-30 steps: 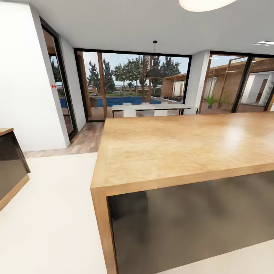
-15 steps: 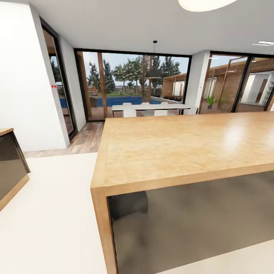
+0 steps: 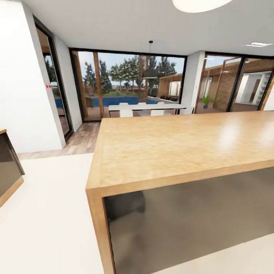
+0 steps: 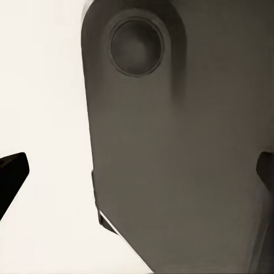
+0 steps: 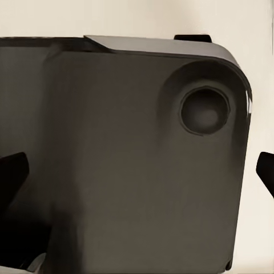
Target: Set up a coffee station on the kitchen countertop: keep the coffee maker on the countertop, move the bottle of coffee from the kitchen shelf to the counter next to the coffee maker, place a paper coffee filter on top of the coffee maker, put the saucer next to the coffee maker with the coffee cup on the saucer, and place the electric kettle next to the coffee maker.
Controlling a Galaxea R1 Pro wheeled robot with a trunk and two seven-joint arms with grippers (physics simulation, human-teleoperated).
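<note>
The coffee maker, bottle of coffee, filter, saucer, cup, kettle, shelf and kitchen countertop are out of view. In the left wrist view my left gripper [image 4: 137, 174] is open, its dark fingertips [image 4: 11, 177] far apart at the frame's edges, over the pale floor and a dark grey part of my own base [image 4: 182, 148]. My right gripper [image 5: 137, 174] is open as well, with nothing between its fingertips [image 5: 11, 177], and it hangs over the same dark grey base [image 5: 114, 148].
A big orange-wood island [image 3: 171, 148] with a dark glossy front stands right ahead, its near corner at lower left. A dark cabinet with a wood top [image 3: 5, 167] stands at the left edge. Pale floor [image 3: 49, 213] lies between them. Glass doors and a white dining table [image 3: 144, 108] are beyond.
The whole head picture has shifted a little left, so the camera has moved. Nothing in the room has moved by itself.
</note>
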